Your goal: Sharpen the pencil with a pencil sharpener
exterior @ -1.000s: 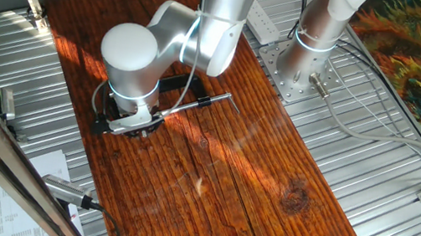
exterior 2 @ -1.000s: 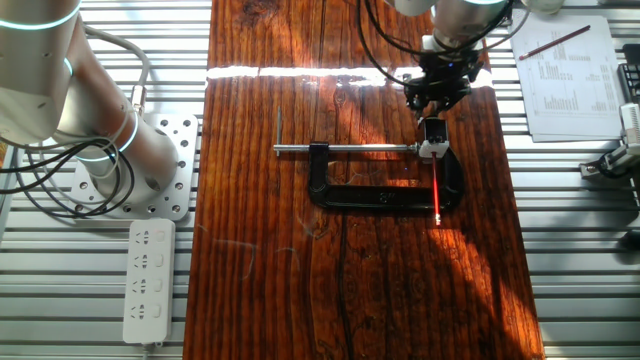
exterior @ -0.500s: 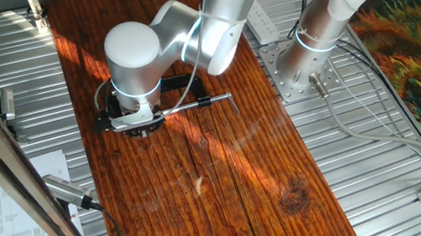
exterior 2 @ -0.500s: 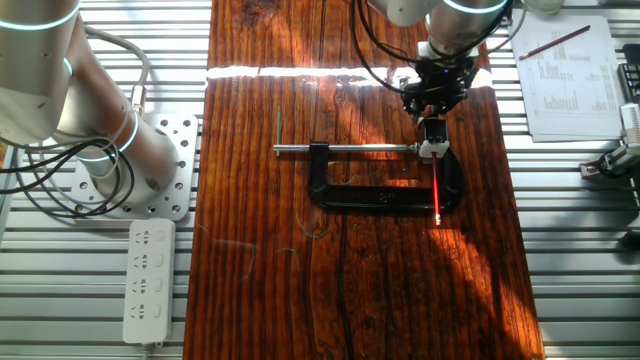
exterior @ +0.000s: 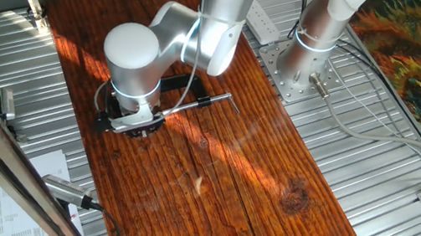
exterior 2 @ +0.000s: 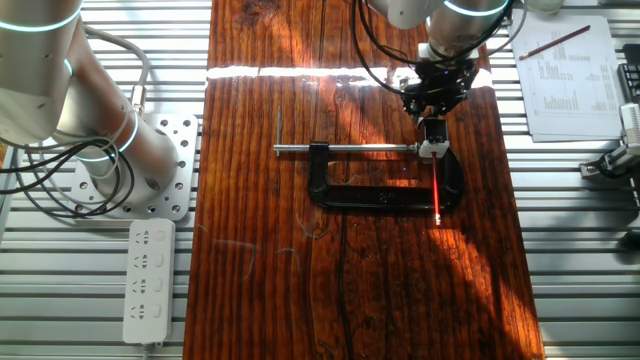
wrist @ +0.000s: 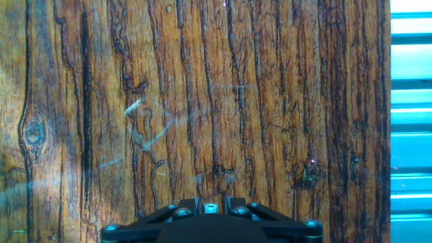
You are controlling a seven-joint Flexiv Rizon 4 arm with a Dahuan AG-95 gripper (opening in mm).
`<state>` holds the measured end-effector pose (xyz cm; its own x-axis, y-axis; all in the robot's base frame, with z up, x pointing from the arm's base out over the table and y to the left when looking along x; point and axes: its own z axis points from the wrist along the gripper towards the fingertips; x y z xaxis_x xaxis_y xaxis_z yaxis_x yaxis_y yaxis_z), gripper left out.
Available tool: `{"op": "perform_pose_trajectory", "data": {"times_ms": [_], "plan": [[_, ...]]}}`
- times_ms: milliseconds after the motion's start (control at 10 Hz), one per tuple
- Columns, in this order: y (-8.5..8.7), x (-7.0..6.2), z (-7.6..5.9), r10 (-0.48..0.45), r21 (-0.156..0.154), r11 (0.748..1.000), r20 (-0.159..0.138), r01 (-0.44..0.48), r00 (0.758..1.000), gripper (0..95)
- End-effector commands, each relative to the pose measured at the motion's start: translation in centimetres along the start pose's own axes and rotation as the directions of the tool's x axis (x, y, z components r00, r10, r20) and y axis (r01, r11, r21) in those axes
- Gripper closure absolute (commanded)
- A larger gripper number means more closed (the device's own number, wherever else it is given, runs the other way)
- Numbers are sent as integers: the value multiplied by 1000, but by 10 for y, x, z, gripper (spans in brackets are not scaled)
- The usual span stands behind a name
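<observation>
In the other fixed view the thin red pencil (exterior 2: 437, 190) lies on the wooden board across the black C-clamp's right end. The small black pencil sharpener (exterior 2: 433, 132), with a pale spot, sits at the pencil's far end, beside the tip of the clamp's rod. My gripper (exterior 2: 436, 104) hangs just beyond the sharpener, very close above it. Whether it touches the sharpener does not show. In one fixed view the wrist covers the gripper (exterior: 128, 124), pencil and sharpener. The hand view shows only the gripper's black base (wrist: 210, 226), bare wood and some metal at the right edge.
The black C-clamp (exterior 2: 385, 190) with its long silver rod (exterior 2: 345, 150) lies mid-board, and also shows in one fixed view (exterior: 175, 85). A second arm's base (exterior 2: 120, 160) and a power strip (exterior 2: 148, 280) stand left of the board. Papers (exterior 2: 570, 75) lie to the right.
The hand shifted slightly down and toward the sharpener between one second and half a second ago. It has stayed still since. Pencil, sharpener and clamp have not moved.
</observation>
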<state>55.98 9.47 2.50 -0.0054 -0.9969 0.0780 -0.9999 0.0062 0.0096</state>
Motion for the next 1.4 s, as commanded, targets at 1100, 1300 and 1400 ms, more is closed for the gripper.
{"op": "perform_pose_trajectory", "data": {"times_ms": [1100,1300,1400], "plan": [[0,0,3,13,1,1000,-7,-13,1000,950],[0,0,3,18,4,1000,-9,-18,1000,950],[0,0,3,20,7,1000,-10,-20,1000,950]]}}
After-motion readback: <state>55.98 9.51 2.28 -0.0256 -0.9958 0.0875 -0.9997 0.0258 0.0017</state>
